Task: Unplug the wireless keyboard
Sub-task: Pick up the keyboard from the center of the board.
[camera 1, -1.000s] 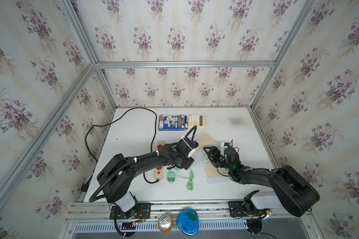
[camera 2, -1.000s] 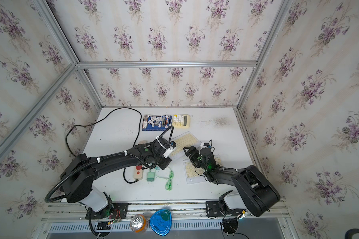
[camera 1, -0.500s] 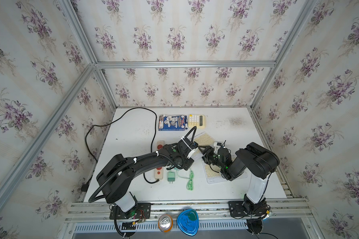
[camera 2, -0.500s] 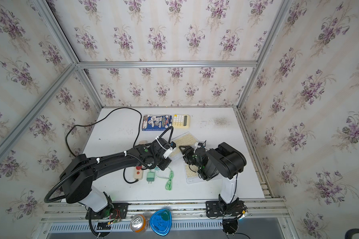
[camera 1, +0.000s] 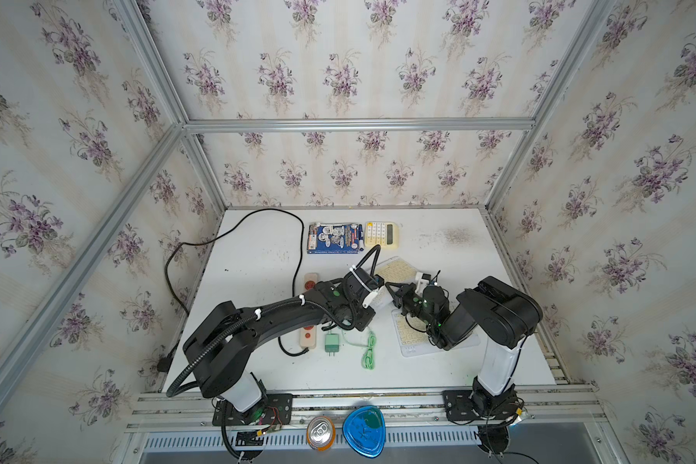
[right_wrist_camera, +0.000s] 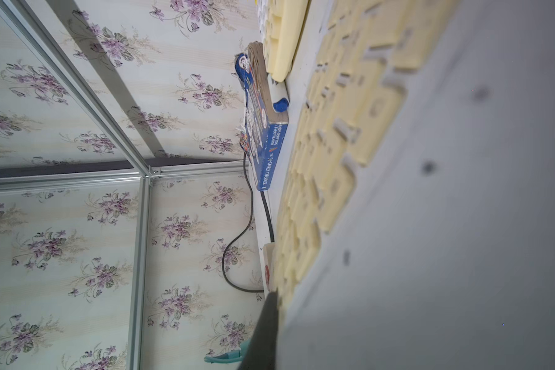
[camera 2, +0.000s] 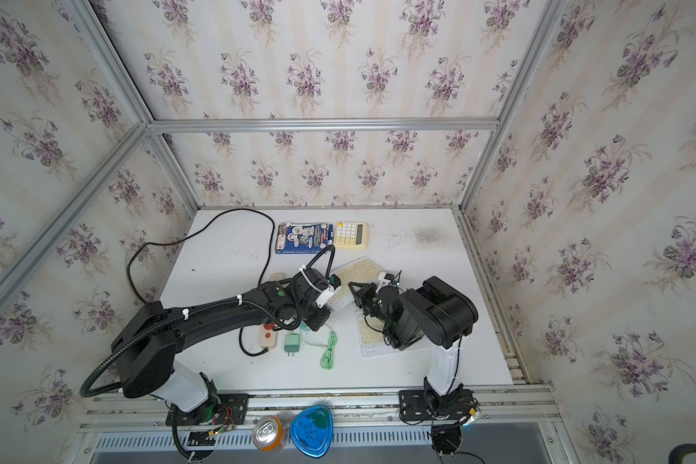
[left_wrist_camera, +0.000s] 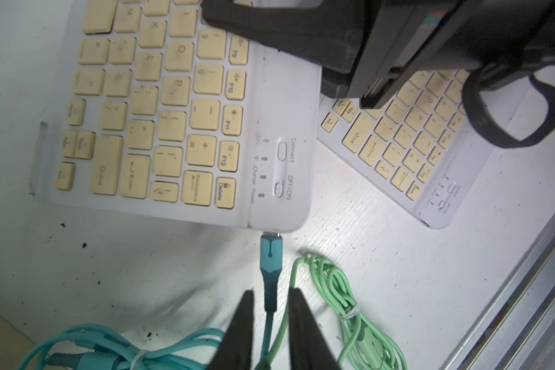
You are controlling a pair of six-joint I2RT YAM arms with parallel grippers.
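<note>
- The wireless keyboard (left_wrist_camera: 161, 105) is lying just ahead of the left claw (left_wrist_camera: 271, 291), with its short edge facing the fingertips. The teal plug (left_wrist_camera: 270, 256) is sitting at the port in that edge. A sliver of metal is showing at the socket, so I cannot tell whether the plug is fully seated.
- The plug's long axis is running from the port straight back into the claw, in line with its fingers (left_wrist_camera: 242, 320). The coming move is probably calling for a pull straight backward.
- The left claw is standing narrowly open, straddling the plug's tail and cable without clearly pinching them. It is the nearer arm by far.
- The right claw (camera 1: 389, 286) is lying closed on the keyboard, beyond the plug as seen from the left claw. It seems to be gripping the keyboard by its edge.
- A mint cable (left_wrist_camera: 334, 288) is coiling just beside the left claw and may snag.
</note>
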